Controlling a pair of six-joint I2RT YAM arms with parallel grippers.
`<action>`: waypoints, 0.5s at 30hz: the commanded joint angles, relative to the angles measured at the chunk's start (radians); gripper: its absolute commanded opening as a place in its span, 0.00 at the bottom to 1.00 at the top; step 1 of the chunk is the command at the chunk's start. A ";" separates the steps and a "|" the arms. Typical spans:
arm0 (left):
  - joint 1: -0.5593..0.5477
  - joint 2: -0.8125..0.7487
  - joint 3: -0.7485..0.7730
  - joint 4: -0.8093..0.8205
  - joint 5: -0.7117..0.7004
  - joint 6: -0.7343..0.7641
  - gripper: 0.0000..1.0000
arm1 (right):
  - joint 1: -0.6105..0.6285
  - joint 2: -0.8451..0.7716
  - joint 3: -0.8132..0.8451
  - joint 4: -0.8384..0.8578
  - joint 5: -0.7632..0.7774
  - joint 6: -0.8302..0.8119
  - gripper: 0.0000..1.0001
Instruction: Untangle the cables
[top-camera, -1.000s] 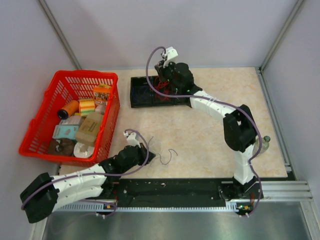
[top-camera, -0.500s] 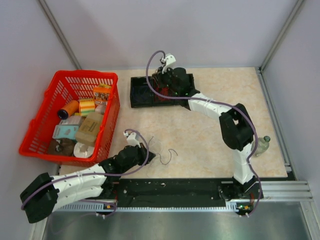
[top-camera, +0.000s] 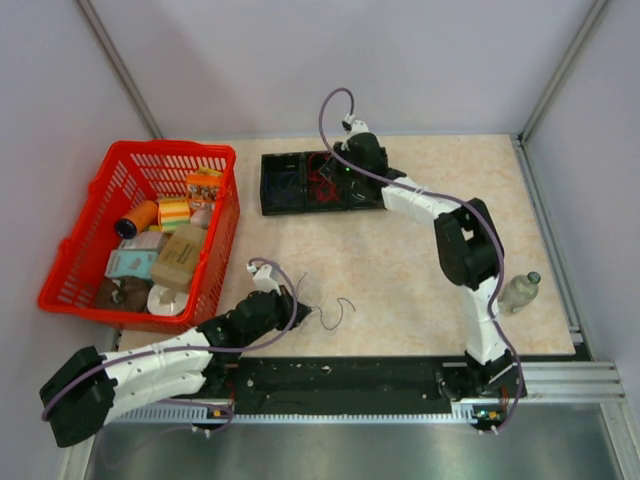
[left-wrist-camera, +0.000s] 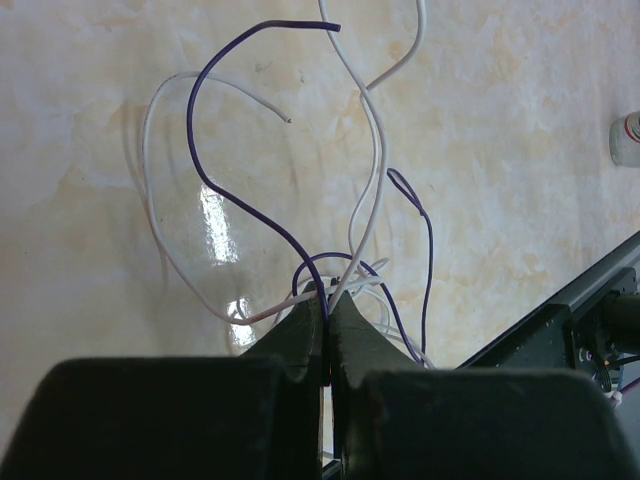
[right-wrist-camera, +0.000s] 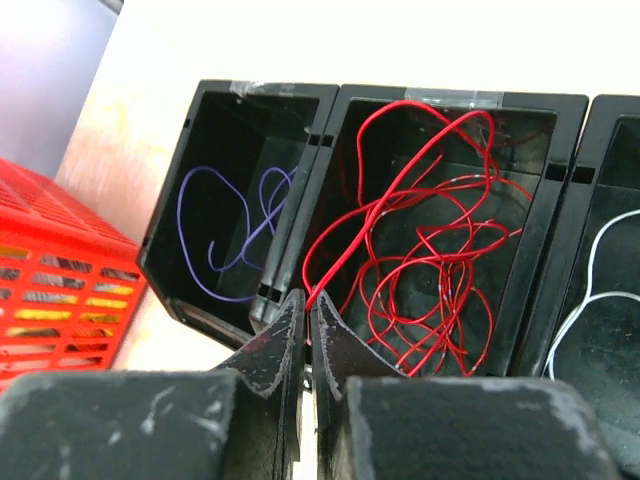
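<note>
Left wrist view: we see the left gripper (left-wrist-camera: 327, 302), fingers pressed together on the loose tangle of thin purple and white wires (left-wrist-camera: 345, 270) lying on the beige marbled table (left-wrist-camera: 520, 150).
Tangle direction: strands fan away from the fingertips; the longest purple strand (left-wrist-camera: 205, 170) arches up, its free end pointing right.
Right hand: the right gripper (right-wrist-camera: 306, 300) is pinched closed on one thin red wire (right-wrist-camera: 316, 270), which runs into the heap of red wires (right-wrist-camera: 430, 260) in the middle bay of the black three-bay plastic tray (right-wrist-camera: 330, 110).
Other bays: curled purple wire (right-wrist-camera: 215, 250) left, white wire (right-wrist-camera: 585, 280) right.
Hard to see: white strands leave the frame's top; the right bay is cut off.
</note>
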 joint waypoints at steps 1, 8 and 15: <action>-0.004 -0.021 -0.006 0.054 0.002 0.006 0.00 | 0.006 -0.024 0.105 -0.179 0.035 0.048 0.02; -0.004 -0.033 -0.010 0.051 -0.001 0.004 0.00 | 0.008 0.032 0.278 -0.410 0.085 -0.070 0.26; -0.004 -0.056 -0.018 0.046 -0.001 0.004 0.00 | 0.006 -0.059 0.365 -0.620 0.147 -0.208 0.82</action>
